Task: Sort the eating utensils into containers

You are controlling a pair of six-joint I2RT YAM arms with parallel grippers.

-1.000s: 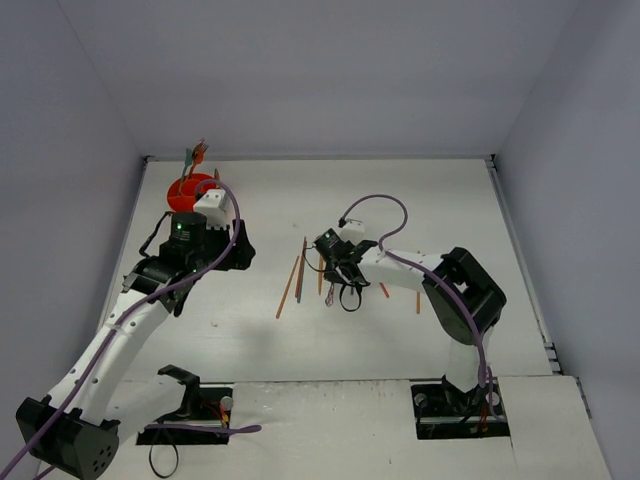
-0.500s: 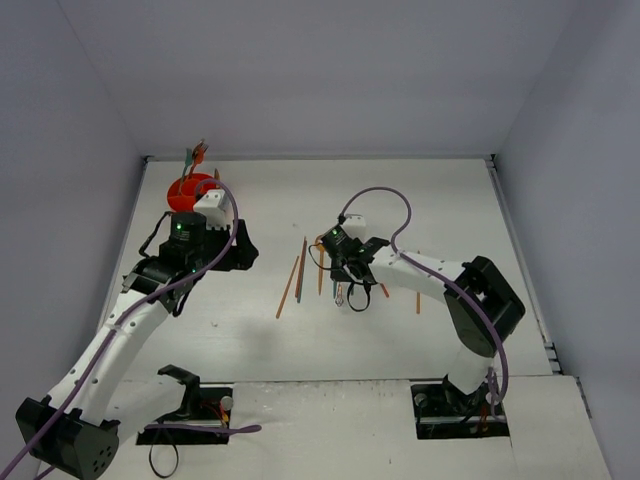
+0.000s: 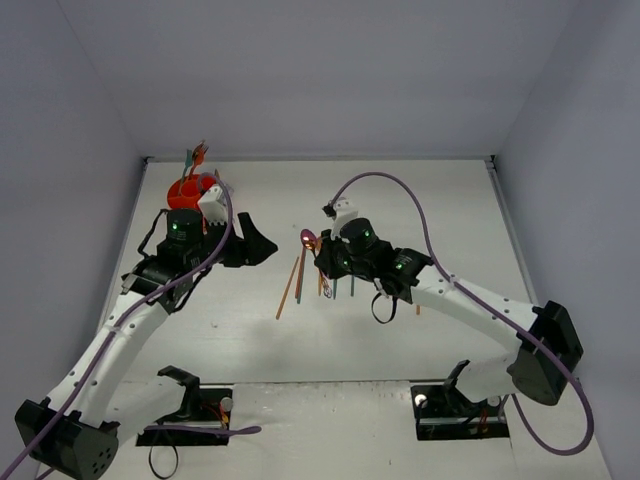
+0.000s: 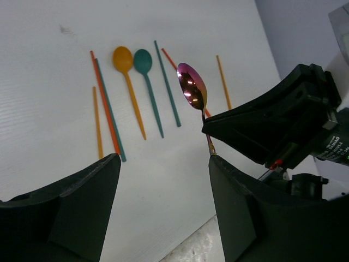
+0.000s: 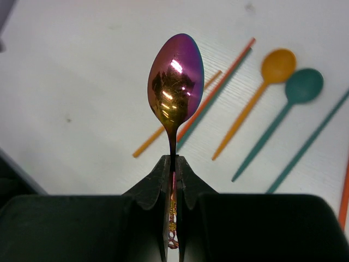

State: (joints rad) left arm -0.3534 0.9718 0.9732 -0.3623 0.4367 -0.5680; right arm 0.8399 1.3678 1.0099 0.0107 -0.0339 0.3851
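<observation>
The right pincer grips a shiny pink spoon by its handle, raised above the worktop. The left pincer gapes empty. A few utensils stand in the cup. An orange spoon, a teal spoon and chopsticks lie unsorted.

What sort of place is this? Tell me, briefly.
Probably a robot lab test cell: a white table boxed by bare grey walls, two arms bolted at its edge, the right tool gripping a pink spoon.

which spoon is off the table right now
The iridescent pink-purple spoon, pinched by its handle in the right gripper; the orange spoon and teal spoon lie flat.
</observation>
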